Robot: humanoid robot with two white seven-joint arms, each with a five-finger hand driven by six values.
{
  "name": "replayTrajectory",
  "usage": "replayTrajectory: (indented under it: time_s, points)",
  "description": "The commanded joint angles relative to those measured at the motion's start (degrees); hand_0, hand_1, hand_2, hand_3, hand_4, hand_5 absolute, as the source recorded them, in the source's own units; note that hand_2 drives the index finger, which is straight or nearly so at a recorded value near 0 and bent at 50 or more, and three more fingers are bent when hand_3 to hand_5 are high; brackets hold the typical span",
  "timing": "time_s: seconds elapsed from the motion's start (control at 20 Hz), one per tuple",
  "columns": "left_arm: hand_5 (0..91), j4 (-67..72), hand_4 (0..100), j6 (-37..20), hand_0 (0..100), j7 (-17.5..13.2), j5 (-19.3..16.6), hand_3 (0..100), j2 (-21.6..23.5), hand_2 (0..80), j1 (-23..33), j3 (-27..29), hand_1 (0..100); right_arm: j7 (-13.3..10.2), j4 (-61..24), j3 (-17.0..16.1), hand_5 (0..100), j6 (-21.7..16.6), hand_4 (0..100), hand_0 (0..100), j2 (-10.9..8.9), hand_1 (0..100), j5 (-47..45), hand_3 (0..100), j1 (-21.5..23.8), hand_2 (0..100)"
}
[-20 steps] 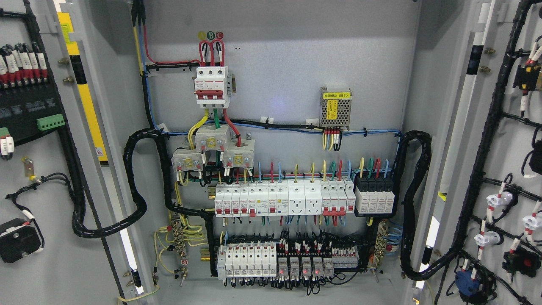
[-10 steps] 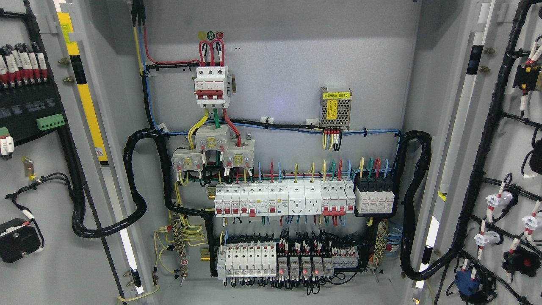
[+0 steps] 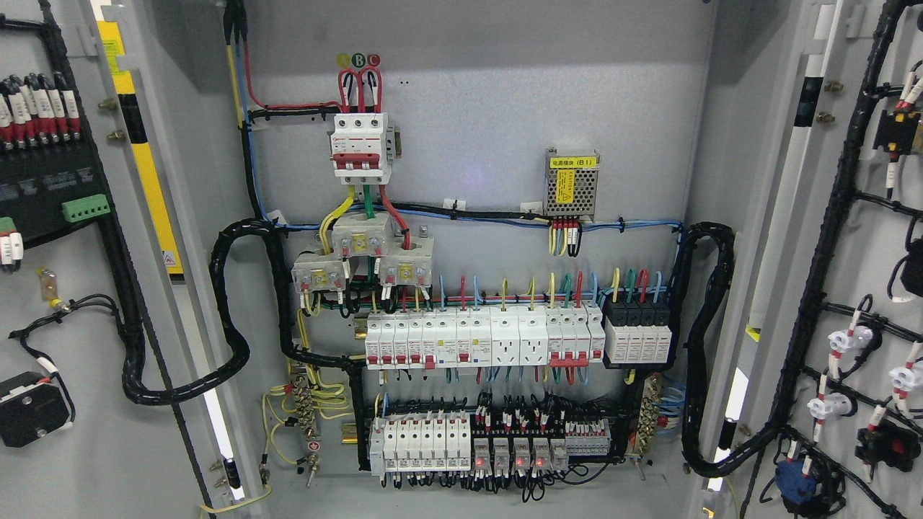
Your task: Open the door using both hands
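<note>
Both doors are standing fully swung out: the left door (image 3: 65, 288) at the left edge, the right door (image 3: 865, 288) at the right, exposing the breaker panel (image 3: 476, 339) between them. Nothing in view is shifting across the last second; neither hand is showing, so their state is unreadable. Opening is looking complete

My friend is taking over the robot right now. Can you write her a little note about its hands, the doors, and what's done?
Hands: neither the left nor the right hand shows in the head view.
Doors: the left door and the right door both stand swung wide open, inner sides showing.
Inside: the cabinet back panel is in plain sight, with the breaker row and the small power supply box.
Done: both doors look fully open.
Left: probably nothing but checking where the arms are.
</note>
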Motion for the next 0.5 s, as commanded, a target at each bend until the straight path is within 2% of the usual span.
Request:
replayTrajectory:
  time_s: [0.0,0.25,0.4,0.45]
  points:
    - [0.0,37.02,0,0.38,0,-0.57,-0.9,0,-4.73,0.0,-4.75,-2.97,0,0.05,32.69,5.77,0,0.02,0,24,3.21,0,6.48,0,-2.94,0]
    - [0.0,45.46,0,0.38,0,-0.3,-0.9,0,-4.99,0.0,-4.84,-2.71,0,0.05,56.52,5.85,0,0.2,0,24,7.34,0,13.86,0,-9.88,0]
    - [0.0,50.12,0,0.65,0,0.22,-0.99,0,-4.64,0.0,-5.01,-2.71,0,-0.39,66.46,5.86,0,0.37,0,24,8.93,0,17.47,0,-12.26,0]
    - [0.0,51.62,0,0.74,0,1.62,-0.99,0,-4.73,0.0,-5.1,-2.79,0,-0.65,68.23,5.68,0,0.37,0,24,9.54,0,18.35,0,-12.78,0]
